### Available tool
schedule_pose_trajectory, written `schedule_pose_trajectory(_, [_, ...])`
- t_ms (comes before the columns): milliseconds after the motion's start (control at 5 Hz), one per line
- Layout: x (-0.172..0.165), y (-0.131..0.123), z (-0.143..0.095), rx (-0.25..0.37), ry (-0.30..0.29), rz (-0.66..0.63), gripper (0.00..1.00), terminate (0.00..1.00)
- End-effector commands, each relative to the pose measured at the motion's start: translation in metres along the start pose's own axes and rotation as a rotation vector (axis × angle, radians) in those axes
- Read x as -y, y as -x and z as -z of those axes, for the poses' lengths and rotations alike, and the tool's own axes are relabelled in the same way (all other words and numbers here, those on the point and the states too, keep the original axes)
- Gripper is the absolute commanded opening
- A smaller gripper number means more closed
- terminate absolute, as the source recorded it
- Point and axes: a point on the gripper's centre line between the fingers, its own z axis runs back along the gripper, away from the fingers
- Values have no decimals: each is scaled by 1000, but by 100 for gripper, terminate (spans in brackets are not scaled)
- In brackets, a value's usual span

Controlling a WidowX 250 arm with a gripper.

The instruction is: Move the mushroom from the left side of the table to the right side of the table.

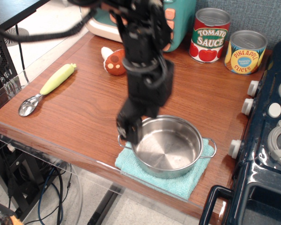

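The mushroom (114, 62) lies on its side at the back left of the brown wooden table (84, 112), reddish-brown cap with pale spots facing front, cream stem pointing left. The arm hides its right edge. My gripper (129, 131) hangs low over the left rim of a steel pot, well in front of the mushroom and apart from it. It holds nothing that I can see. It is blurred and seen edge-on, so I cannot tell whether the jaws are open or shut.
A steel pot (168, 150) sits on a teal cloth (178, 183) at the front. A green-handled spoon (48, 88) lies at the left. A tomato sauce can (210, 35) and a pineapple can (245, 51) stand at the back right. A dark blue toy stove (271, 140) is on the right, a teal appliance (180, 23) behind.
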Motion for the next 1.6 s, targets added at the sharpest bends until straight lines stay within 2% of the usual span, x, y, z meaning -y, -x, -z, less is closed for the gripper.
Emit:
schedule_pose_trajectory(0, [-44, 47, -23, 19, -155, -173, 100, 0])
schedule_pose_trajectory(200, [-63, 71, -30, 13, -246, -251, 100, 0])
schedule_pose_trajectory(600, [-101, 104, -25, 19, -294, -353, 100, 0])
schedule_pose_trajectory(1400, [-154, 137, 15, -13, -210, -476, 100, 0])
